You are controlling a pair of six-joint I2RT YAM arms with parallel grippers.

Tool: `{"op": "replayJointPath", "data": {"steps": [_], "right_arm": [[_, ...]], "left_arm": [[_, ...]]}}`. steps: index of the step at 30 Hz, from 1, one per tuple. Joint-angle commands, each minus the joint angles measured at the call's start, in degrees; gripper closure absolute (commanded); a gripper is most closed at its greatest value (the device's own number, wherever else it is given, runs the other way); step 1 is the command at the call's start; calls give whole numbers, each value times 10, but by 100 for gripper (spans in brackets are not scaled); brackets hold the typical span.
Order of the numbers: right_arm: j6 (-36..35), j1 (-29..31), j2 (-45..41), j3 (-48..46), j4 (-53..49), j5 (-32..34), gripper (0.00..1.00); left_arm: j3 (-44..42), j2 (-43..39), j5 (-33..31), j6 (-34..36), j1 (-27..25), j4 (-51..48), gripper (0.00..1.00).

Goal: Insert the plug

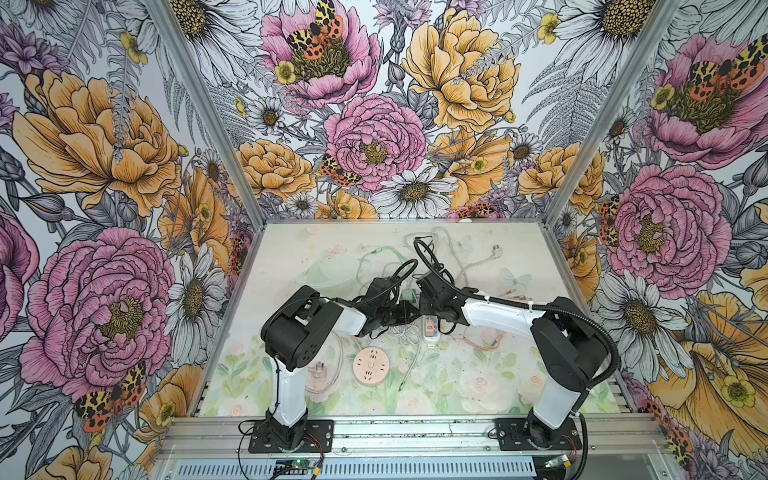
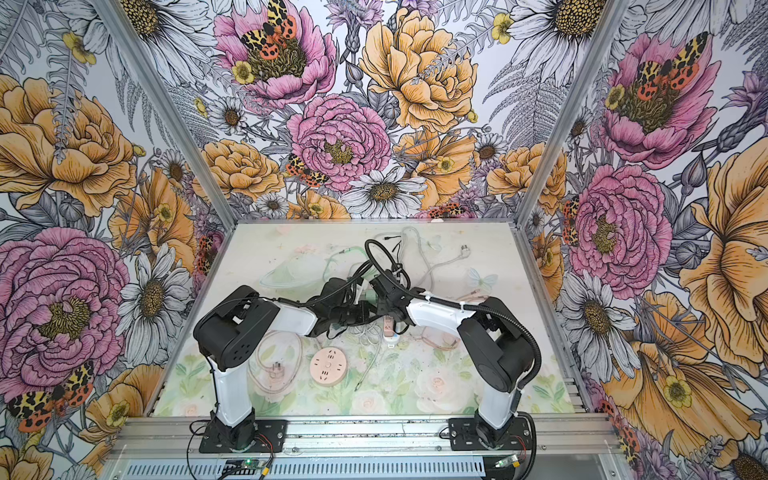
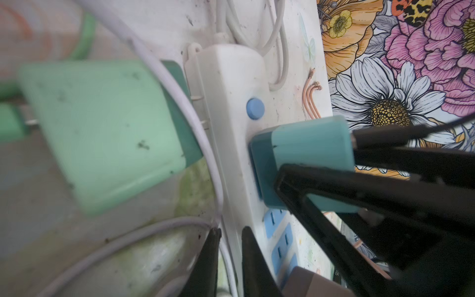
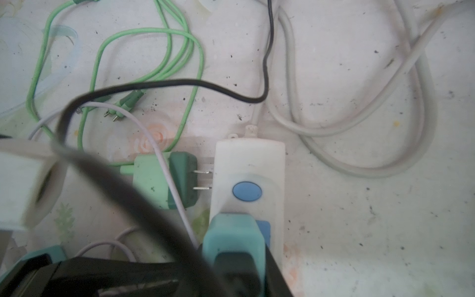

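Right end effector (image 3: pixel 321 156) clamps the teal plug (image 4: pixel 232 231), jaws part-open around its body. The plug's face sits flush against the white strip (image 4: pixel 248 159), just beside the blue button (image 4: pixel 247 191). Left end effector (image 3: pixel 230 239) is part-open (fingers at the strip's edge, grip unclear). Green adapter (image 4: pixel 154 182) lies on the tabletop (image 4: pixel 359 218), prongs pointing at the strip's side.

The strip (image 1: pixel 431 341) lies mid-table (image 1: pixel 282 257), with cords (image 4: pixel 359 128) looped behind it. The plug (image 4: pixel 231 236) sits on its face just beside the button (image 4: pixel 247 191). A charger (image 4: pixel 151 180) lies on its left, prongs touching its side, and a round socket (image 1: pixel 371 368) lies nearer the front, left.
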Motion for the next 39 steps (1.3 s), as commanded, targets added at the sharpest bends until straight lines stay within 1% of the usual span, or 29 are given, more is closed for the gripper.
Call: {"op": "replayJointPath", "data": {"steps": [1, 6, 8, 12, 22, 26, 34, 39], "right_arm": [[9, -12, 76, -58, -264, -76, 84], [4, -15, 54, -44, -275, -60, 84], [5, -15, 46, -43, -276, -57, 81], [6, -15, 26, -46, -276, -41, 79], [-22, -23, 4, -47, -277, -18, 65], [-26, -33, -13, -57, -276, -17, 59], [-34, -41, -68, -58, -275, -13, 58], [-59, -41, -101, -34, -275, -22, 57]], "left_arm": [[13, 14, 5, 7, -10, -16, 81], [24, 15, 0, 11, -23, -29, 81], [29, 18, 0, 11, -28, -30, 82], [35, 19, -2, 9, -37, -31, 82], [48, 10, -12, 2, -58, -34, 82], [54, -11, -32, 24, -59, -81, 82], [51, -29, -31, 37, -57, -91, 82], [51, -33, -27, 43, -55, -90, 81]]}}
